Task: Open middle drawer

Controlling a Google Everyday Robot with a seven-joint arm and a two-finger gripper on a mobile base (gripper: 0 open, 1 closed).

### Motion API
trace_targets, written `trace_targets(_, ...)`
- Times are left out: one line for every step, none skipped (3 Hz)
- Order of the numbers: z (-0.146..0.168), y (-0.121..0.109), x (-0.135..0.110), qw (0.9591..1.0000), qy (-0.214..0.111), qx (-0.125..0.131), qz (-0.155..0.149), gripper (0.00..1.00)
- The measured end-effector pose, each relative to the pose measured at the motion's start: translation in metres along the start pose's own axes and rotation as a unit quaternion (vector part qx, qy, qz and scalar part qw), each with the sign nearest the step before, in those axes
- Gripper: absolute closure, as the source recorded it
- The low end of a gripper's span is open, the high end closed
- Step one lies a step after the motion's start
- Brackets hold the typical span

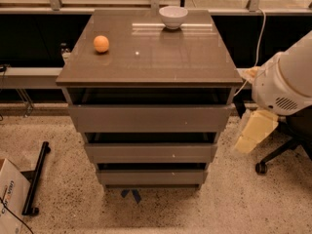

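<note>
Where the gripper (256, 130) hangs: low right, apart from the middle drawer (151, 152); spread
Drawer: looks pushed in; second of three
Approach: hook upper edge; pull straight

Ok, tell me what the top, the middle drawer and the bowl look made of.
The top: grey-brown laminate or lacquered board, probably; glossy, with a bright reflected streak. The middle drawer: same grey-brown panel, duller, flat, no handle. The bowl: white, smooth, likely ceramic, possibly plastic. The hand hangs at the picture's right, apart from the drawer.
</note>
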State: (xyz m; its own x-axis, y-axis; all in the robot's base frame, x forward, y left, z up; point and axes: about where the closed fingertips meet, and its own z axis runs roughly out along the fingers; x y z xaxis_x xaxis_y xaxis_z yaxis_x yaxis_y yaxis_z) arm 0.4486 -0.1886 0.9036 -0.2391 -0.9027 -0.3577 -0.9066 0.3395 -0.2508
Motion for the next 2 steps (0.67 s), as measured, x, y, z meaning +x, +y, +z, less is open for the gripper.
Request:
trace_targets(0.04, 0.005, 0.003, 0.9998, -0.013, -0.015, 0.008, 0.0)
trace_targets(0.082, 0.01, 0.011, 0.9978, -0.035, -0.046, 0.03, 0.0)
